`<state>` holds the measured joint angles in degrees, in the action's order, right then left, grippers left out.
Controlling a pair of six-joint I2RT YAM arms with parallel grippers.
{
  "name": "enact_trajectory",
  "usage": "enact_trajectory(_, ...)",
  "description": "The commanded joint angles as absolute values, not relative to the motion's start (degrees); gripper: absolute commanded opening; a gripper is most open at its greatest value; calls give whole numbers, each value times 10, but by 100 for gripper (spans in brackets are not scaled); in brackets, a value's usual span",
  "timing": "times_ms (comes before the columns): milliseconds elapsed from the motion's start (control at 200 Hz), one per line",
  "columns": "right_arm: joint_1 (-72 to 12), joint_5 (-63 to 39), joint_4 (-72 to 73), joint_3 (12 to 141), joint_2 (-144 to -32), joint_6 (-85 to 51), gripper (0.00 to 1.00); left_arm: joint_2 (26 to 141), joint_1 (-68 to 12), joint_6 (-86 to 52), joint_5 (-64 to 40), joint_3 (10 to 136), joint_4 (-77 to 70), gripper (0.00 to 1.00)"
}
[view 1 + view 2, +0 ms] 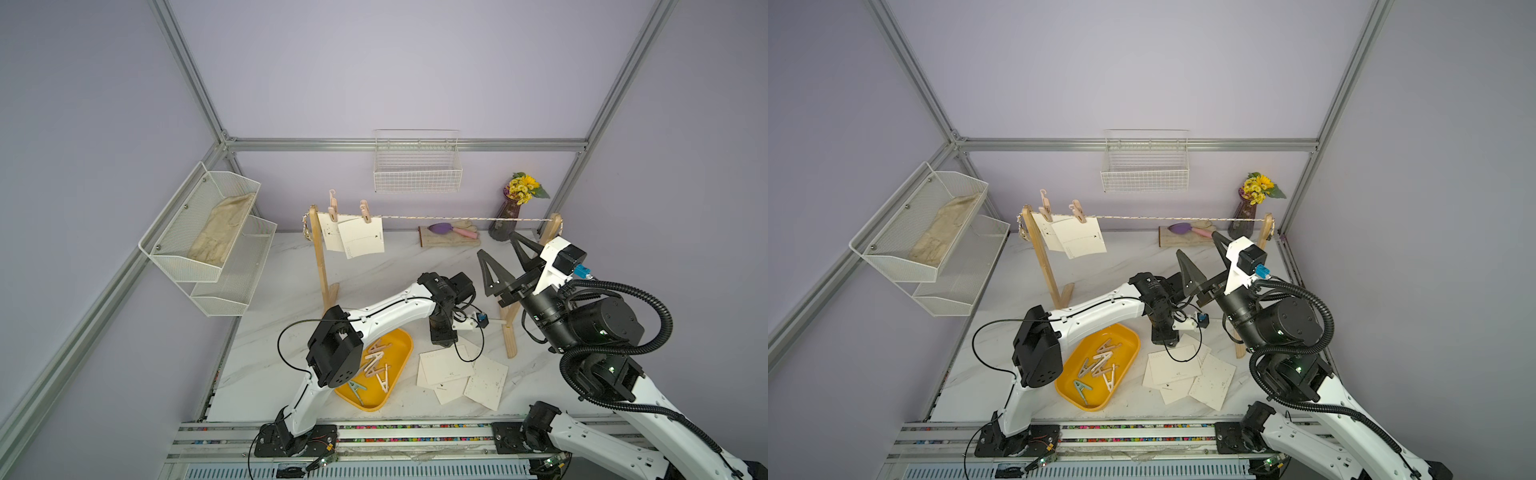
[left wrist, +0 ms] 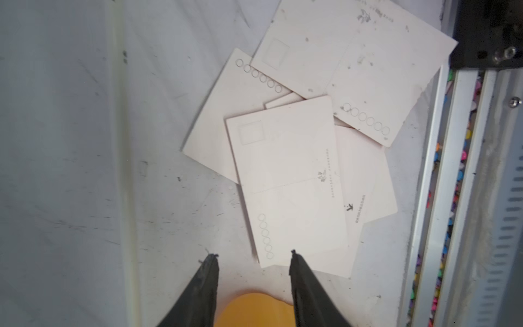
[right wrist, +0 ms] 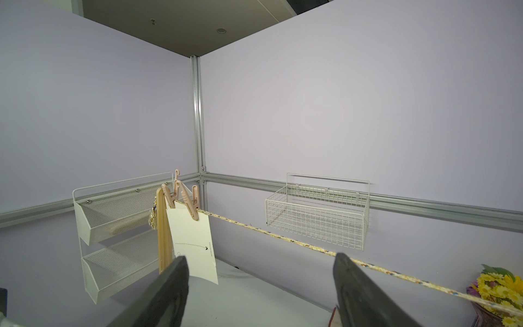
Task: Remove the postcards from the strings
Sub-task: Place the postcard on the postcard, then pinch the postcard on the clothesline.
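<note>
Two postcards [image 1: 360, 241] hang clipped at the left end of the string [image 1: 457, 218], above the bench [image 1: 266, 291] near its far left corner. We see a pile [image 1: 461, 372] of more by the front edge. Our left pincer [image 2: 252, 252] hangs apart and empty over it. The right pincer [image 3: 260, 256] is wide apart near the string.

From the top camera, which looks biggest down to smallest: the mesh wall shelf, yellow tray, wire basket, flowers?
Biggest: mesh wall shelf.
Then yellow tray and wire basket look alike; the basket hangs farther back, so unranked.
Smallest: flowers.
</note>
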<state>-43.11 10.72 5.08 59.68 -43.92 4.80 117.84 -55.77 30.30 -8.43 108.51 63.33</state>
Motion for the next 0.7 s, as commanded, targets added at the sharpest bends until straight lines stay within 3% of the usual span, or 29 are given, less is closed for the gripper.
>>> enact_trajectory(0,-430,100,17,616,-449,36,82,1042,-543,280,-43,1012,489,51)
enact_trajectory(125,-430,95,-6,654,-470,22,85,902,-536,262,-25,879,294,62)
enact_trajectory(240,-430,62,-25,694,-498,7,85,779,-523,266,-77,771,152,74)
enact_trajectory(445,-429,9,-27,731,-551,-5,85,643,-502,243,-68,688,89,81)
enact_trajectory(695,-429,-52,-20,791,-624,-12,85,510,-487,219,58,597,55,88)
